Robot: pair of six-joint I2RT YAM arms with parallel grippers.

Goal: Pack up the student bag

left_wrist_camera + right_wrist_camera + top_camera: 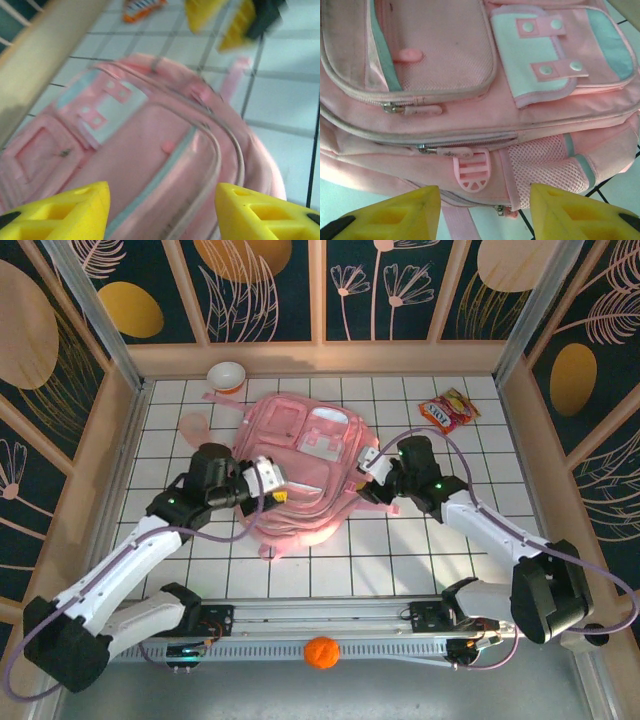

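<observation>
The student bag (300,465), a large pink backpack with pale front panels, lies flat on the white tiled table. My left gripper (278,490) is at its left side and is open, its yellow fingers (75,212) spread just above the bag's (150,150) curved zip seam with nothing between them. At the bag's right side, my right gripper (365,472) is open too. Its fingers (400,215) straddle the bag's (445,60) edge near a pink buckle (472,172), a mesh side pocket (545,167) and shut zips. Neither gripper holds anything.
A small bowl (227,376) stands at the back left, with a pink piece (193,425) near it. A snack packet lies at the back right. An orange ball (320,652) sits by the arm bases. Wooden walls (100,460) bound the table.
</observation>
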